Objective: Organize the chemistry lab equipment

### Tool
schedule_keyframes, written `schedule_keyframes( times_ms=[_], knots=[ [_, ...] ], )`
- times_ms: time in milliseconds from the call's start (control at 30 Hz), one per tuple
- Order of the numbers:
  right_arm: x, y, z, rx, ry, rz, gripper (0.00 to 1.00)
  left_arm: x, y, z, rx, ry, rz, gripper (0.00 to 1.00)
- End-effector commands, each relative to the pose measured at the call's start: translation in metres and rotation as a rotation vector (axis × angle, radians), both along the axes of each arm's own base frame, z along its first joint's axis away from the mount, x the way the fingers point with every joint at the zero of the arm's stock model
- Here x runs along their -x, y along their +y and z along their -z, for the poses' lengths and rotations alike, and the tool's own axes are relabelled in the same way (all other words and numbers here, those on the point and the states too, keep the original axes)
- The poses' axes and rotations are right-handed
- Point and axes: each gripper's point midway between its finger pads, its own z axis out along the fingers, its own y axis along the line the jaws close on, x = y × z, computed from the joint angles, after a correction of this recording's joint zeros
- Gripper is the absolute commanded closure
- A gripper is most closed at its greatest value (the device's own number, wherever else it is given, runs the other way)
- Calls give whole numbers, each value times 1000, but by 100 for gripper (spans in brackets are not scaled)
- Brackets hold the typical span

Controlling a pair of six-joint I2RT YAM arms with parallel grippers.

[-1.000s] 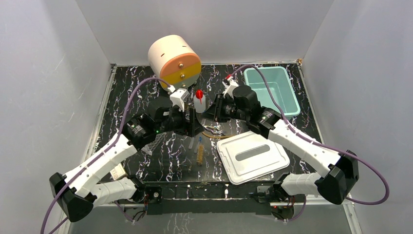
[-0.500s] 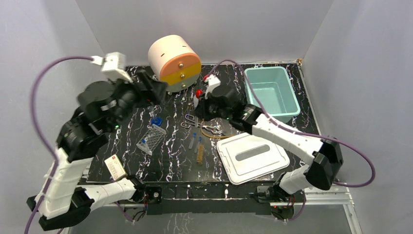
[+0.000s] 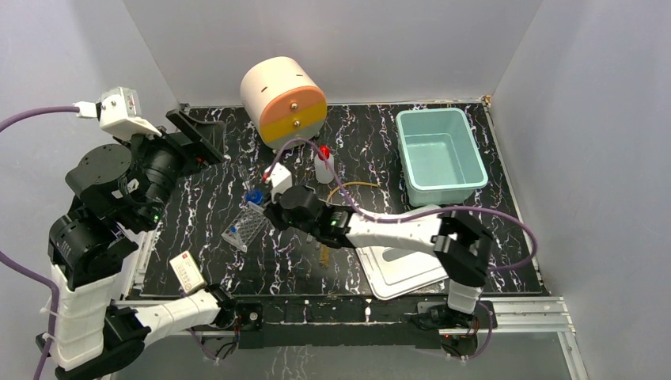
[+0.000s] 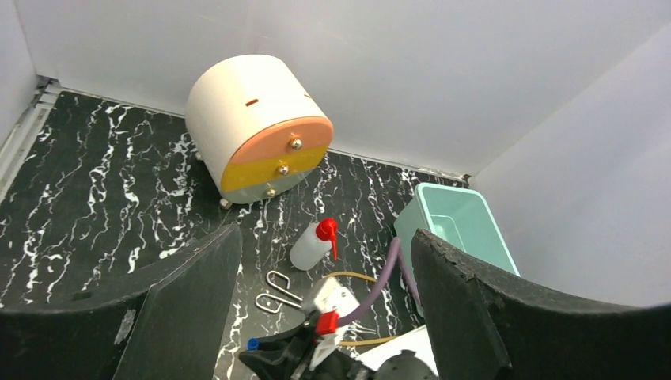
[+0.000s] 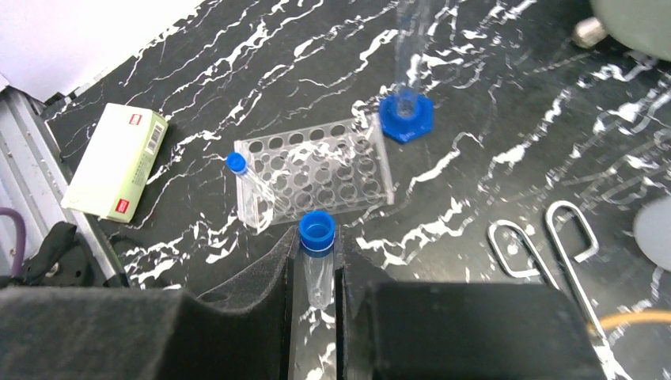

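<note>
Open across the far-left corner of the surface [image 3: 217,178], under the raised left hand [image 3: 198,141], fingers spread on nothing. Blocked far centre by the drum drawer unit [image 3: 283,99], far right by the teal bin [image 3: 447,188]. Barred mid-surface by the right arm [image 3: 388,229], the right hand [image 5: 315,277] pinching a test tube [image 5: 316,237] just beside the tube rack [image 5: 316,170]. Hemmed beside the rack by a blue-based cylinder [image 5: 405,117] and a small box [image 5: 115,162]. Covered near right by the white lid [image 3: 403,265].

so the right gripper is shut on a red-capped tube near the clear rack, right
Not quite: the cap is blue, not red. The right wrist view shows the right gripper shut on a blue-capped tube near the clear rack.
</note>
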Motion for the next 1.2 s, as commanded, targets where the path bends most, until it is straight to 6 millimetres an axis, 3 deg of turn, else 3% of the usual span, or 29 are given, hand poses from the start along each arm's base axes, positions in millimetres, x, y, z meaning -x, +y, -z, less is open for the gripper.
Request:
schedule_keyframes(
  times_ms=[0, 233, 567, 900, 1167],
  knots=[
    [-16, 44, -48, -187, -129, 13, 83, 2, 17, -3, -31, 9, -70, 22],
    [-24, 76, -27, -208, -152, -8, 83, 1, 26, -2, -70, 28, -116, 20],
    [-7, 104, -15, -259, -194, -111, 84, 1, 28, -8, -69, 13, -125, 18],
    [1, 108, -4, -300, -209, -155, 85, 1, 27, -4, -74, 30, -123, 17],
    [26, 99, 1, -332, -241, -225, 85, -1, 31, -10, -84, 8, -146, 16]
  ],
)
